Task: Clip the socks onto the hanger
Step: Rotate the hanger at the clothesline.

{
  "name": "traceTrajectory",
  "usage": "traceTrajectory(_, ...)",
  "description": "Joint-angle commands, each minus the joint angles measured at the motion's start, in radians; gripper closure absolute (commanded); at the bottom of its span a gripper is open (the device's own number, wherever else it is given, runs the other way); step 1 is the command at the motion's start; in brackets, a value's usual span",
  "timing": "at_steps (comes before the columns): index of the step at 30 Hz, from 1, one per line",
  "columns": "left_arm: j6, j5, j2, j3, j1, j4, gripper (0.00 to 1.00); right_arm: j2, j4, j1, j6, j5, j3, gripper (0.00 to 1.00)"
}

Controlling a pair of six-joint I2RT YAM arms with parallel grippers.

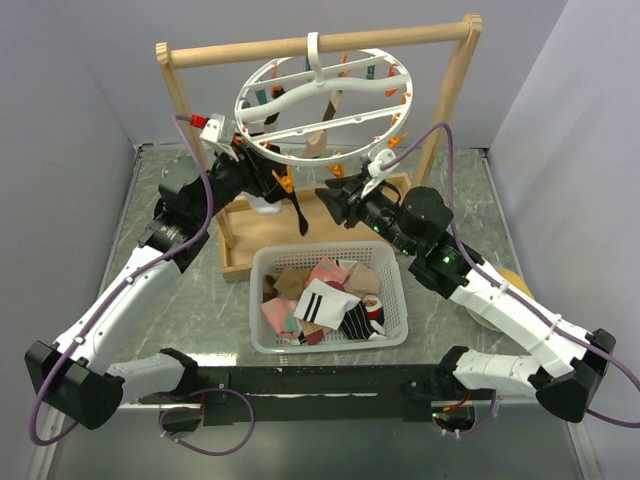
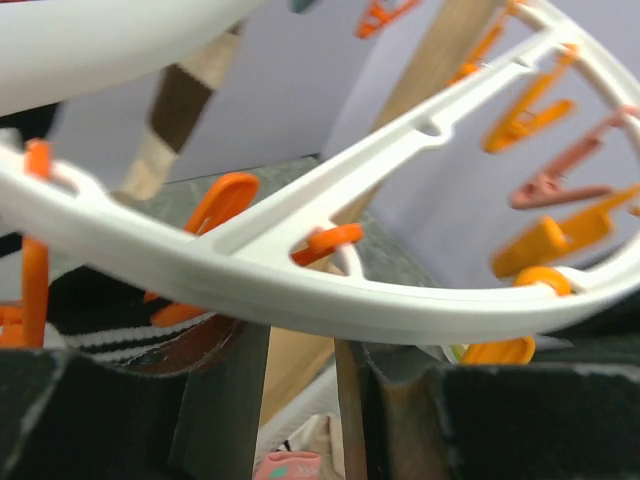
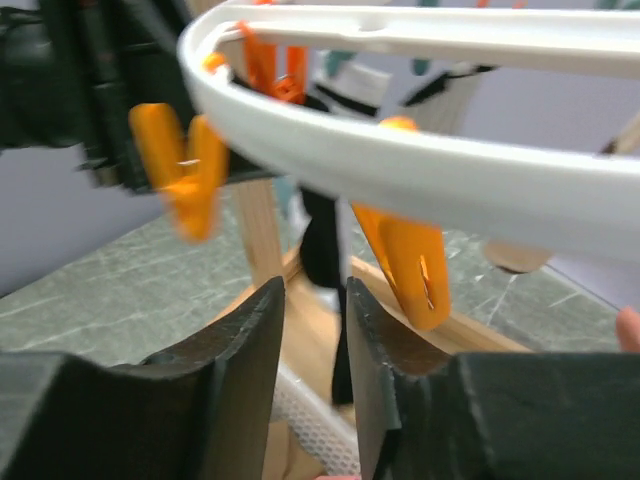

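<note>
The white ring hanger (image 1: pixel 325 100) hangs from the wooden frame, and a brown-and-beige sock (image 1: pixel 322 135) hangs inside it. A black sock (image 1: pixel 300 212) dangles from its near rim on an orange peg (image 1: pixel 283 184). My left gripper (image 1: pixel 268 175) is up at the ring's lower left rim. In the left wrist view the rim (image 2: pixel 330 305) crosses just above the parted fingertips (image 2: pixel 215 400), nothing is between them, and a striped sock (image 2: pixel 110 338) lies to the left. My right gripper (image 1: pixel 338 195) is under the near rim, narrowly open and empty, with an orange peg (image 3: pixel 405 265) above its right finger.
A white basket (image 1: pixel 262 340) of loose socks (image 1: pixel 325 300) sits in front of the frame's wooden base (image 1: pixel 240 265). The frame's uprights (image 1: pixel 185 110) stand on either side of the ring. A yellow object (image 1: pixel 505 280) lies behind my right arm.
</note>
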Motion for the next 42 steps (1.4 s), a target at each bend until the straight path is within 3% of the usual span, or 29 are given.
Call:
traceTrajectory(1,0.050,-0.193,-0.013,0.049,0.001,-0.001,0.65,-0.080,0.000,0.043,0.006,0.041,-0.029,0.57)
traceTrajectory(15,0.015,-0.391,-0.002,0.078,0.078,-0.070,0.67,-0.210,-0.073,0.097,-0.014,0.141,-0.043,0.55)
traceTrajectory(19,0.020,-0.382,-0.028,0.087,0.098,-0.108,0.68,-0.204,-0.095,0.113,-0.055,0.156,0.037,0.53)
traceTrajectory(26,0.004,-0.304,-0.203,-0.064,0.142,-0.203,0.67,-0.144,-0.075,0.116,-0.201,0.225,0.140,0.50)
traceTrajectory(29,0.004,-0.270,-0.272,-0.106,0.162,-0.260,0.57,-0.109,-0.058,0.113,-0.244,0.233,0.146,0.46)
traceTrajectory(33,0.038,-0.155,-0.328,-0.094,0.175,-0.306,0.35,-0.081,-0.056,0.108,-0.242,0.229,0.141,0.45)
traceTrajectory(35,0.044,-0.016,-0.341,-0.068,0.175,-0.306,0.28,-0.084,-0.049,0.106,-0.227,0.216,0.120,0.45)
traceTrajectory(38,0.020,0.216,-0.332,-0.037,0.175,-0.267,0.09,-0.098,-0.041,0.106,-0.204,0.212,0.092,0.45)
traceTrajectory(42,-0.107,0.400,-0.282,-0.012,0.170,-0.144,0.04,-0.107,-0.038,0.106,-0.182,0.201,0.071,0.45)
